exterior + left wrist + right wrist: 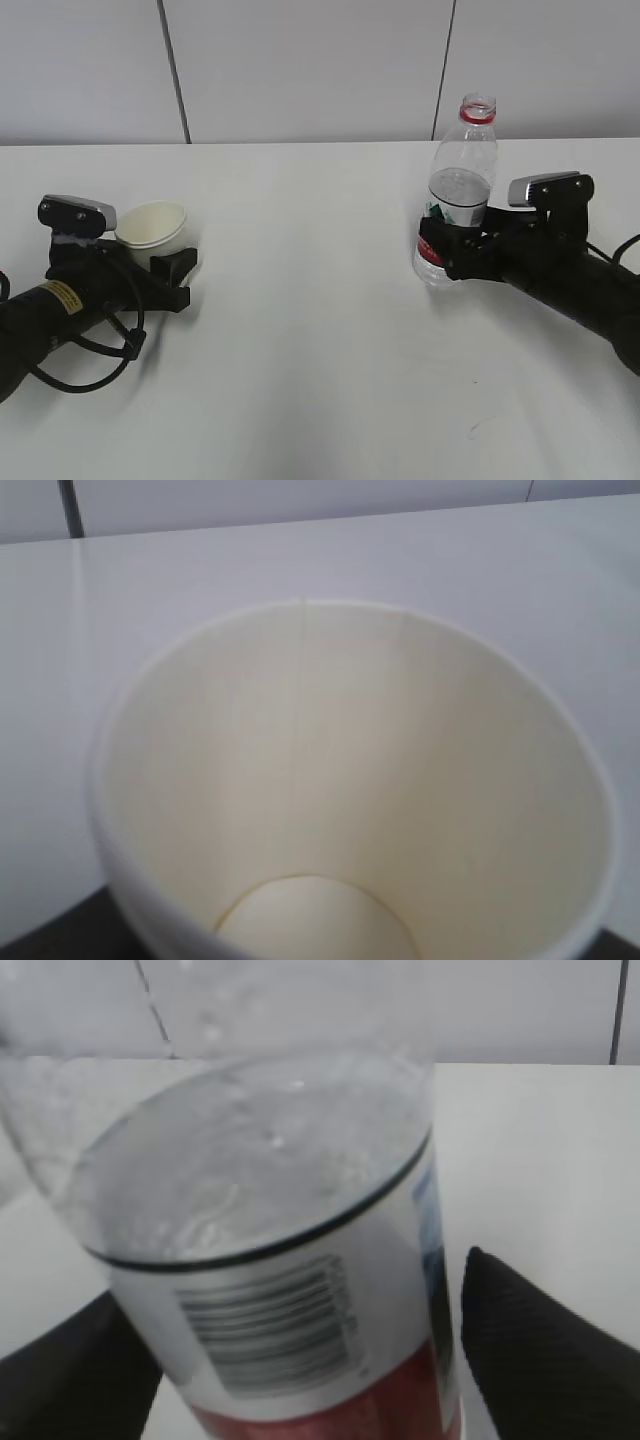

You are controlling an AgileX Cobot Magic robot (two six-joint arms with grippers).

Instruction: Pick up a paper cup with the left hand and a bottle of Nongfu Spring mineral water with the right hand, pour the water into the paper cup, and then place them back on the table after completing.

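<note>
Standing between the right gripper fingers, the bottle is not yet clamped; left gripper clasps the paper cup.

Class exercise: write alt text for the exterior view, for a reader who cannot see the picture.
Two black robot arms rest on a white table. The left pincer sits at a tilted white paper cup, and the right pincer is round the lower part of an upright, uncapped clear water bottle with a red neck ring. A pale panelled wall stands behind.
</note>
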